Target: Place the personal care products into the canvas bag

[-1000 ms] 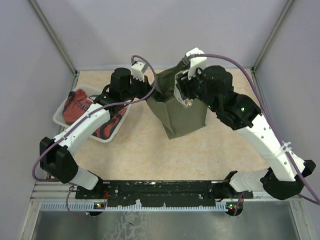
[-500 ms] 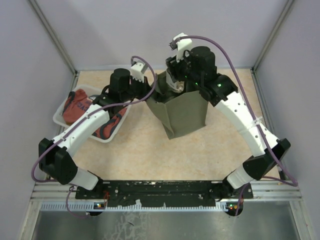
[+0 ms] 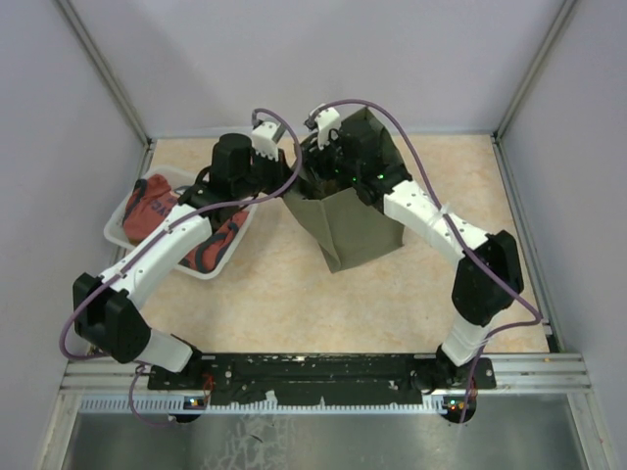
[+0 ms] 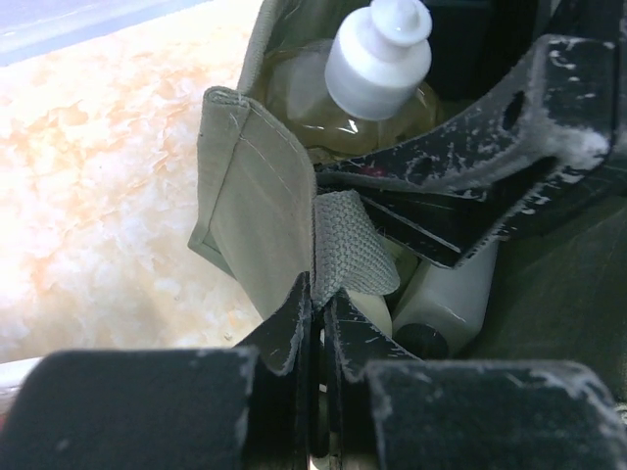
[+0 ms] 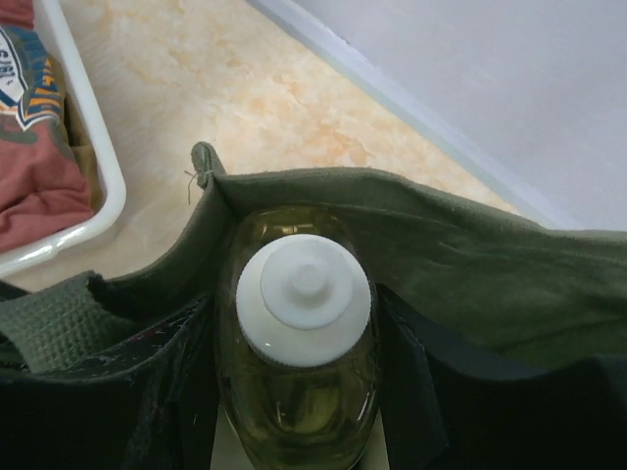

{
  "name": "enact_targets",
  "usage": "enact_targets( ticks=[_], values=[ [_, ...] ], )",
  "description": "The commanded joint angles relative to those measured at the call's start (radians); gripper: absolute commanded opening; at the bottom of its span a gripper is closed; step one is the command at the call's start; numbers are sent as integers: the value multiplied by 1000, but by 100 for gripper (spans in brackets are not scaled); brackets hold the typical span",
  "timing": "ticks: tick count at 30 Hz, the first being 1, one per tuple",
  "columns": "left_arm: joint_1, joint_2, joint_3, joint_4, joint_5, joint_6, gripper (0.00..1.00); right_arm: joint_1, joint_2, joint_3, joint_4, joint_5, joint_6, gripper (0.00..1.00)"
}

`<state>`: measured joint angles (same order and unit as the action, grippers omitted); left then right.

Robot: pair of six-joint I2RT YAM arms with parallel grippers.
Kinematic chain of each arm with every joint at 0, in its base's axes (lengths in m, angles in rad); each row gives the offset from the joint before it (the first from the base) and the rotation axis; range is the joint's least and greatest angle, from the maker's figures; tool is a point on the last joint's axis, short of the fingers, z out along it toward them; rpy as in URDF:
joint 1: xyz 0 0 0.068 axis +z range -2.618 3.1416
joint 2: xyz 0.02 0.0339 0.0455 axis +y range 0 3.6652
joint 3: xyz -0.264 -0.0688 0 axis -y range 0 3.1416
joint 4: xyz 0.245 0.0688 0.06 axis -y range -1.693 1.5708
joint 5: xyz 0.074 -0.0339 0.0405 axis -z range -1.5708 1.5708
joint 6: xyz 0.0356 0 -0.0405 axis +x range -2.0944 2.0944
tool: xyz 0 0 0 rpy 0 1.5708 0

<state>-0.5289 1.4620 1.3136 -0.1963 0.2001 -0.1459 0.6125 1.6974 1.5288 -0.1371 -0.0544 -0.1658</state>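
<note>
Right arm, change since the earlier views: swung in from the bag's right side to directly over its mouth, forearm now stretched across from the right; left arm, bag and tray as before.
Right gripper [image 5: 302, 333]: pressed onto the amber bottle [image 5: 304, 294], one dark finger against each flank of its body.
Amber bottle, place: upright, white cap up, inside the mouth of the canvas bag [image 3: 358, 230], not yet let go; depth below the rim hard to tell.
Left gripper [image 4: 318, 318]: pinched together on the bag's near rim beside the webbing strap [image 4: 348, 245], holding the mouth open.
Canvas bag, contents: low down under the amber bottle, a pale bottle with dark cap [image 4: 446, 299] and a cream shape [image 4: 372, 308] just beside it; full count not visible.
Canvas bag, handling: soft cloth, judged likely to slump shut once the rim is freed; best held at the seamed rim or the strap.
Amber bottle, handling: judged light, rigid and smooth, so possibly slippery; best held across the round body below the cap, as now.
Clear tray [image 5: 108, 181]: left of the bag and apart from it, holding the red-and-black pouch [image 5: 39, 186]; no bottle seen in it.
</note>
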Motion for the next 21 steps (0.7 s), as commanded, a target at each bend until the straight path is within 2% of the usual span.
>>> enact_targets(
  ticks=[1,6,11,17,18,21],
  values=[
    [1,-51,37,32,12,-5,0,-6,-14,42,397,-23,-13,0],
    [0,-43,42,33,3,-3,0,-8,-2,-14,377,6,-15,0],
    [0,-38,48,36,0,-3,1,-11,2,-76,341,40,-13,22],
    [1,-28,57,30,-4,-3,1,-13,14,-140,349,52,-3,30],
    [0,-27,58,27,-4,-2,1,-13,12,-141,342,54,-3,35],
    [1,-21,63,25,-8,-2,3,-13,-6,-137,308,61,-6,59]
  ],
)
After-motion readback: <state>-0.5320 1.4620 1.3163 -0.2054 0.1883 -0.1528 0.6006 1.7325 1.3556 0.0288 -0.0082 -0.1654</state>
